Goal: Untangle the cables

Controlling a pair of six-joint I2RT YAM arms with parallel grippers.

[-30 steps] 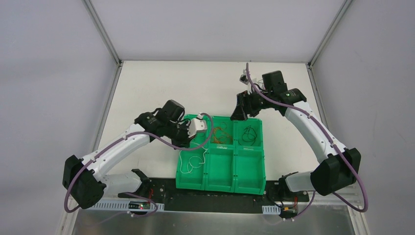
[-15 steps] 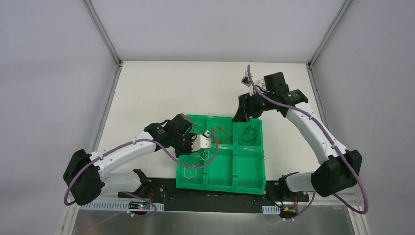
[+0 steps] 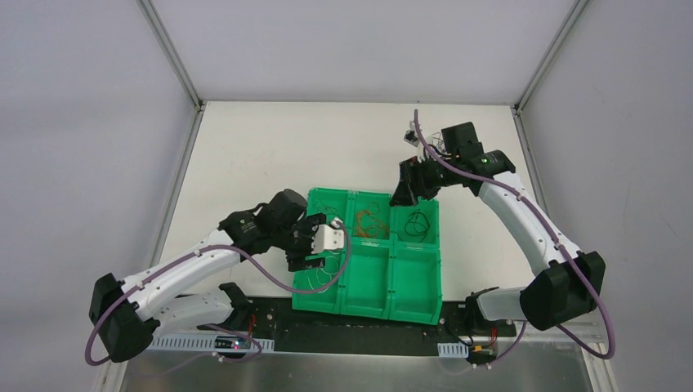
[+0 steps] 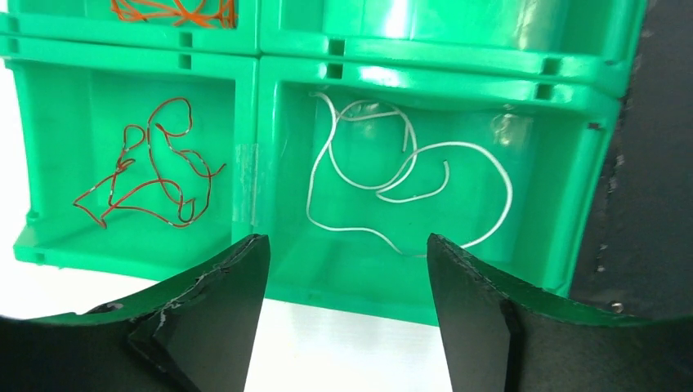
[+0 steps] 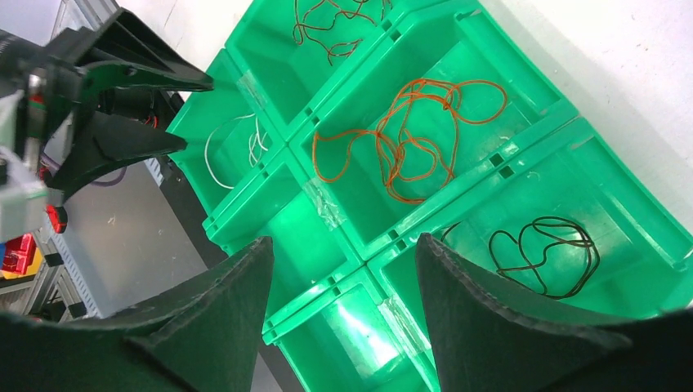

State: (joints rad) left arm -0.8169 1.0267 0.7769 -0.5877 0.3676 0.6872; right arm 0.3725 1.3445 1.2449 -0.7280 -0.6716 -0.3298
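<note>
With the cables [image 5: 398,151] lying separated in the tray [image 3: 368,309], the white cable [image 4: 400,175] at its near-left corner, the left gripper [image 4: 345,245] and right gripper [image 5: 343,241] are hovering wide and empty, so sorting is seemingly still going on.

I see bare table [image 3: 270,155] behind and left of the 6-bin tray [image 3: 369,282], bins open from above, walls between them, left gripper [image 3: 309,247] crowding the tray's left edge, right gripper [image 3: 411,194] over its far-right corner, 2 front bins unoccupied.

orange cable [image 4: 174,10] cut off by top edge, red cable [image 5: 337,24] fully in view
</note>
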